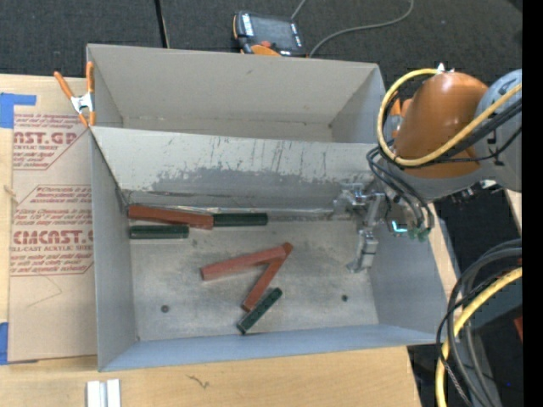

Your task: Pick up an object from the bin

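Grey bin [322,305] floor: we are finding the gripper [363,257] low, its opening untellable. Red-brown bar [246,263] is lying leftward, long axis pointing toward it.

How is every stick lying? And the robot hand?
Back red stick: flat, far back.
Back green stick: flat, at its right end.
Left green stick: flat, beside back red.
Middle red stick: flat.
Short red stick: touching its right end.
Front green stick: flat, nearest front.
Gripper: over bare bin floor, right side.
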Action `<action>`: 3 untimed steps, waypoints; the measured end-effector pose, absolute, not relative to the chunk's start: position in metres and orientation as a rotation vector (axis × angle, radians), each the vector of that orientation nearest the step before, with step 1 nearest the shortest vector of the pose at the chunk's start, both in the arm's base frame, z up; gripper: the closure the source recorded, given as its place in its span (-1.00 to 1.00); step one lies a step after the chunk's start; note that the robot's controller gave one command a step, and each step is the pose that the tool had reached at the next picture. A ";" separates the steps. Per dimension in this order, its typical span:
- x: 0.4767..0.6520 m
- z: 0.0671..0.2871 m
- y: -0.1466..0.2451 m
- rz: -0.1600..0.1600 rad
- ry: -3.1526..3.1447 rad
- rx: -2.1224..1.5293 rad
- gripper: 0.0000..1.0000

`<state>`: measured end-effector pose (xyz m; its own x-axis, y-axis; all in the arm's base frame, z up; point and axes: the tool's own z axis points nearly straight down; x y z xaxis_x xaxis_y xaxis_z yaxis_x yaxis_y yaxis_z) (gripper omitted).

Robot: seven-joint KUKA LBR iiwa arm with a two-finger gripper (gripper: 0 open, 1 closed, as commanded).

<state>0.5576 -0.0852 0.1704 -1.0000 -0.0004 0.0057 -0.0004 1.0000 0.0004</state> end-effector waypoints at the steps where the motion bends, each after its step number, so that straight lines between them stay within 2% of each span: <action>1: 0.585 0.081 -0.023 -0.005 -3.132 0.186 -1.00; 2: 0.561 0.069 0.065 -0.007 -3.135 0.190 -1.00; 3: 0.562 0.070 0.060 -0.001 -3.137 0.180 1.00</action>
<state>0.5620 0.0602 0.0702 -0.9935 -0.1141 -0.0007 -0.1141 0.9935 0.0009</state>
